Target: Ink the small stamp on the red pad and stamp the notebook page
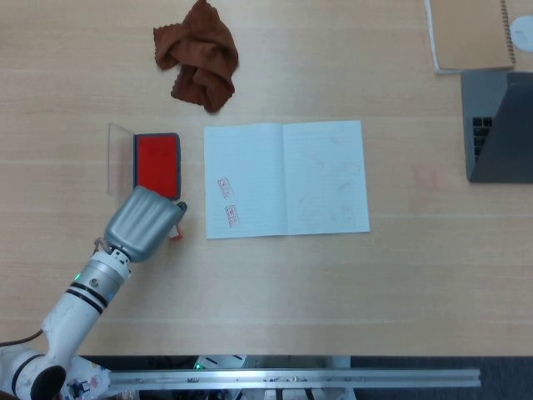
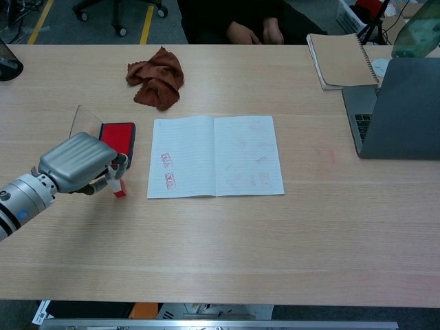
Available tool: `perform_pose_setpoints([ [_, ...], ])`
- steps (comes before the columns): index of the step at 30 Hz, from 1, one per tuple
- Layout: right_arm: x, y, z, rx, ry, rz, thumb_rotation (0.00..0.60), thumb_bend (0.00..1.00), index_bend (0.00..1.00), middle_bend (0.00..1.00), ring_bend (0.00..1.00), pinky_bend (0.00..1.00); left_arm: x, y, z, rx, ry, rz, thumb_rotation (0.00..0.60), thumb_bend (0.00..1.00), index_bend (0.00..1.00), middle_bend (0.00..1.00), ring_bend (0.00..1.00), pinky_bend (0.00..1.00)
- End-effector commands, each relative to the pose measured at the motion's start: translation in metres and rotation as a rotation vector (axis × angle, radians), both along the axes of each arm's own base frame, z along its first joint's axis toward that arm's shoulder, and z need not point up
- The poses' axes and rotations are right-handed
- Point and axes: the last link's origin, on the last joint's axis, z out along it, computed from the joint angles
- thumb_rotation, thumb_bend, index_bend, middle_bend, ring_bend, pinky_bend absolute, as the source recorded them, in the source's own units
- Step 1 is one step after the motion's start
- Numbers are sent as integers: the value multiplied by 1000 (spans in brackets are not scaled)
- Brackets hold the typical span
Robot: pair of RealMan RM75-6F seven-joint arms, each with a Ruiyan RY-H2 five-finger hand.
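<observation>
Left hand (image 2: 79, 163), smooth grey shell, grips small stamp (image 2: 119, 188) on woodgrain table (image 2: 227, 234); stamp mostly hidden. 2 red prints on lined notebook (image 2: 214, 155); rectangular red pad (image 2: 118, 138) beside

Grey ribbed robot hand (image 1: 146, 223), white forearm with black rings

A light wooden table (image 1: 333, 283) fills the frame, with an open notebook (image 1: 287, 179) lying flat at its centre and a red ink pad (image 1: 156, 161) just left of it, its clear lid (image 1: 120, 160) lying open on the far side. A crumpled brown cloth (image 1: 198, 57) sits toward the upper left. At the upper right lie a spiral-bound pad (image 1: 470, 33) and, below it, a grey laptop (image 1: 498, 125).
</observation>
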Motion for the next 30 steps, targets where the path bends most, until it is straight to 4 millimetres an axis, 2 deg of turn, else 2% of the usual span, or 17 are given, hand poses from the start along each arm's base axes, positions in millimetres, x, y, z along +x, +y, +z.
perform_pose_setpoints([
  [1, 0, 0, 0, 0, 1, -1, 600, 348, 513, 465, 278, 347, -2, 0, -2, 6, 1, -3, 600, 384, 524, 959, 1000, 1000],
  [16, -3, 3, 2, -10, 2, -12, 600, 348, 510, 465, 278, 347, -12, -3, -6, 30, 16, -10, 600, 383, 473, 960, 1000, 1000],
  [30, -2, 3, 3, -12, 4, -11, 600, 348, 503, 465, 278, 347, -7, -6, -1, 34, 6, -25, 600, 383, 415, 960, 1000, 1000],
])
